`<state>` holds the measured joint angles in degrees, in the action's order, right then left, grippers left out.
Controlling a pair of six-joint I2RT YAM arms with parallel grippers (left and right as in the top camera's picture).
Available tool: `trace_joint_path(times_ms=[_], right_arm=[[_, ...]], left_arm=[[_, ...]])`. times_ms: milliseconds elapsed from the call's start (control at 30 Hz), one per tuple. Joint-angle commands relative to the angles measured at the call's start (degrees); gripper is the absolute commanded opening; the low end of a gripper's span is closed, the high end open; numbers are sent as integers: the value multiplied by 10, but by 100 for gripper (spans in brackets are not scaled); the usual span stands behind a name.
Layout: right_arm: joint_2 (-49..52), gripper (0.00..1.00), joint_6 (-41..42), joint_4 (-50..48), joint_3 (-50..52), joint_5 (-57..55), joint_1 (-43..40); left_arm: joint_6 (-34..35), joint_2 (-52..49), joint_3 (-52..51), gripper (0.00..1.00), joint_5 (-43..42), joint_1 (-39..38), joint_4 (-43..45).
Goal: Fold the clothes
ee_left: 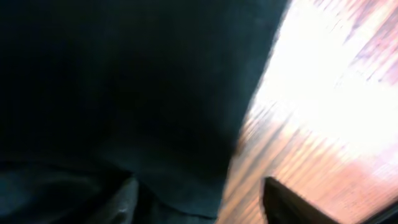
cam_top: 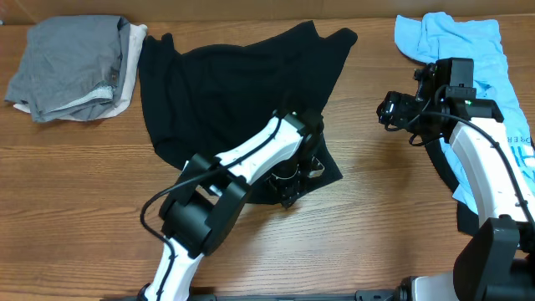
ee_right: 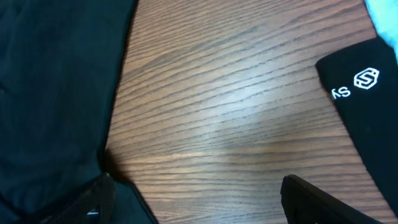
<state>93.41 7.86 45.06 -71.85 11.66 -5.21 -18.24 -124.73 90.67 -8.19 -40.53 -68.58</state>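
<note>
A large black T-shirt lies spread in the middle of the table. My left gripper is down over its lower right corner. In the blurred left wrist view my left gripper is open, with the edge of the black T-shirt lying between the fingers. My right gripper hovers open and empty over bare wood, between the black shirt and a light-blue garment. In the right wrist view my right gripper is open over wood, with the black T-shirt at the left.
A pile of grey and off-white garments lies at the back left. A black garment with a white logo lies partly under the light-blue one, beneath my right arm.
</note>
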Motion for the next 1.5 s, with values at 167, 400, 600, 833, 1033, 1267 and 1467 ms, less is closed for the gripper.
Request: trace_joint_path(times_ms=[167,400,600,833,1033,1267,1467], right_arm=[[1,88,-4,2,0,16,0],[1,88,-4,5,0,30,0],[1,88,-4,-3,0,30,0],[2,86,-2,-42,0,30,0],[37,83,12,-92,0,30,0],[106,82,26,-152,0,30,7],[156,77,26,-181,0,18,27]], left_arm=[[98,-13,-92,4,-37,32,26],[172,-12,-132,4,-32,72,-27],[225,-12,-237,4,-11,97,-5],[252,-12,-287,23,3,121,19],[288,-11,-260,94,32,138,8],[292,18,-152,100,85,144,-76],[292,99,-21,100,106,144,-131]])
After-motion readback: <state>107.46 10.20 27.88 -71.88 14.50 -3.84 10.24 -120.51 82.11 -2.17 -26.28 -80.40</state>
